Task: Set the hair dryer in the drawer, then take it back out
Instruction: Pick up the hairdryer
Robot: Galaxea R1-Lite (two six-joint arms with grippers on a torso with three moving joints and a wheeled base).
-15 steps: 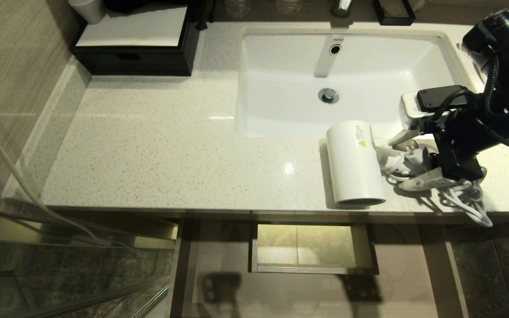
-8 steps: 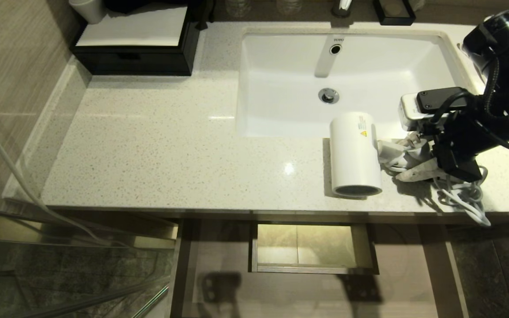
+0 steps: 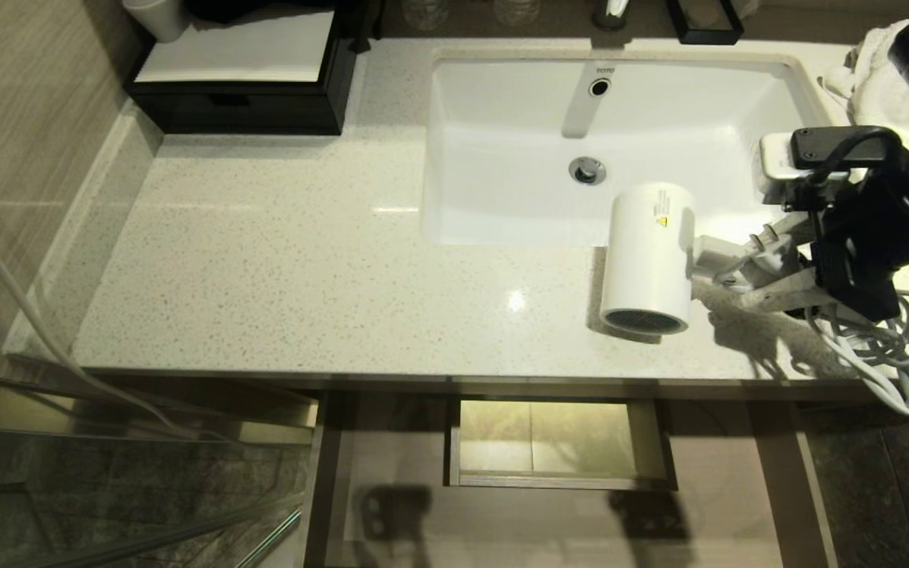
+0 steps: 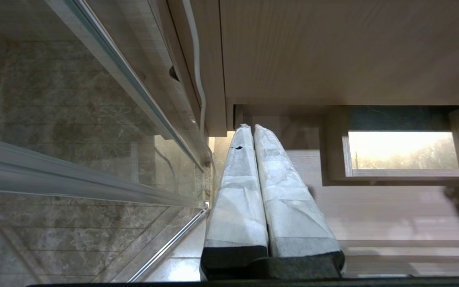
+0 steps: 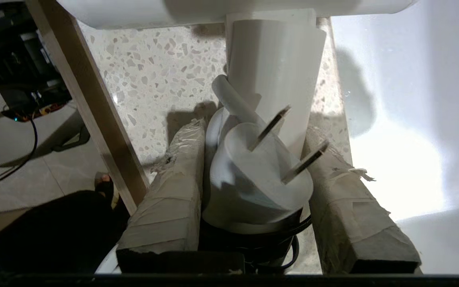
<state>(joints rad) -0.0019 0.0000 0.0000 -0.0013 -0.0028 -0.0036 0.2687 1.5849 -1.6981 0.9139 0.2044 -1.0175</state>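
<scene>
The white hair dryer (image 3: 648, 252) hangs just above the speckled counter (image 3: 304, 268) at the sink's front right corner, its dark grille end facing the counter's front edge. My right gripper (image 3: 754, 268) comes in from the right and is shut on the dryer's folded handle (image 5: 277, 67) together with the white plug (image 5: 253, 167), whose two prongs stick up between the taped fingers (image 5: 173, 187). The white cord (image 3: 873, 347) trails in loops under the wrist. Below the counter the wood-grain drawer (image 3: 707, 505) stands pulled out. My left gripper (image 4: 249, 127) is parked low beside the drawer (image 4: 373, 207), shut and empty.
The white sink (image 3: 502, 142) lies behind the dryer. A black countertop box (image 3: 241, 102) with a white sheet on top stands at the back left, and a white towel (image 3: 873, 71) at the back right. A glass shower panel (image 3: 68, 473) borders the left.
My right gripper closed on the handle and plug, then lifted the dryer and carried it right and towards the sink. The cord was dragged along.
</scene>
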